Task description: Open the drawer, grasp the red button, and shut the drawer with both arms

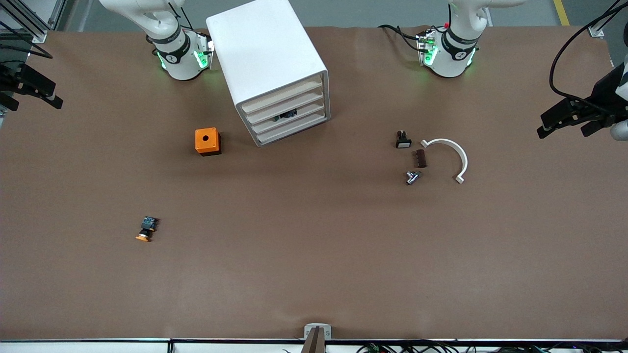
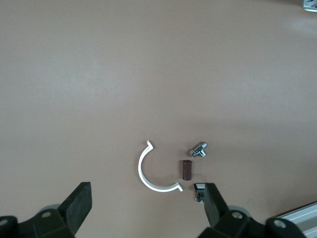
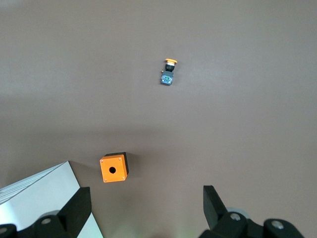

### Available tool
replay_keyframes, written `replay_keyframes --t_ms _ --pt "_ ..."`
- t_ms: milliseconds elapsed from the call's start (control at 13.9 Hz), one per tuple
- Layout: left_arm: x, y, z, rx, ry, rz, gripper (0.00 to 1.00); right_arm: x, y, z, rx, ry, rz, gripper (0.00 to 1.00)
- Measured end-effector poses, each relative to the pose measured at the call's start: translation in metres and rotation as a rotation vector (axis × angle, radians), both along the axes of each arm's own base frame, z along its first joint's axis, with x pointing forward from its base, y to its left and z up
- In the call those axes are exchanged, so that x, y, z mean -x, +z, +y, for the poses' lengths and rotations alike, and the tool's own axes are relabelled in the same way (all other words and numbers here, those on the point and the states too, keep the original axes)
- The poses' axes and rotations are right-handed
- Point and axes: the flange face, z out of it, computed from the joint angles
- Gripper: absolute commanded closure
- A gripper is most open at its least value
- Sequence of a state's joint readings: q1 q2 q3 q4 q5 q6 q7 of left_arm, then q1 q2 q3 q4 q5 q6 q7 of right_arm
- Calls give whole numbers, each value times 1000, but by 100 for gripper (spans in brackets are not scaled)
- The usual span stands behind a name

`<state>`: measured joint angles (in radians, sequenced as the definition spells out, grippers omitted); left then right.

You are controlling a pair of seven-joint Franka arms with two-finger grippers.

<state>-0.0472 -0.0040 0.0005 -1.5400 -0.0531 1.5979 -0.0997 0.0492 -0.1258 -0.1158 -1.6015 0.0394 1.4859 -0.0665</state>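
Note:
The white cabinet [image 1: 267, 49] stands between the two arm bases, its cream slat drawer fronts [image 1: 287, 105] all shut. A small dark and blue thing [image 1: 285, 115] shows in a gap between the slats; no red cap shows, so I cannot tell whether it is the button. My left gripper [image 1: 562, 128] hangs open over the left arm's end of the table, above the small parts [image 2: 147, 203]. My right gripper [image 1: 37, 105] hangs open over the right arm's end [image 3: 147, 206]. Neither holds anything.
An orange box with a hole [image 1: 207, 141] sits beside the cabinet. An orange-capped button [image 1: 146, 229] lies nearer the camera. Toward the left arm's end lie a white-faced black button [image 1: 403, 140], a brown block [image 1: 420, 159], a metal fitting [image 1: 412, 177] and a white half-ring [image 1: 449, 157].

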Motion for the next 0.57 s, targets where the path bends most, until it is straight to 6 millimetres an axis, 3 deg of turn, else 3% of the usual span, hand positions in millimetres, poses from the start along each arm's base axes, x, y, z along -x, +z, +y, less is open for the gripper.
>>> replay_keyframes --t_ms 574 --pt "-2 -6 4 -1 6 13 0 0 -2 -1 5 3 6 0"
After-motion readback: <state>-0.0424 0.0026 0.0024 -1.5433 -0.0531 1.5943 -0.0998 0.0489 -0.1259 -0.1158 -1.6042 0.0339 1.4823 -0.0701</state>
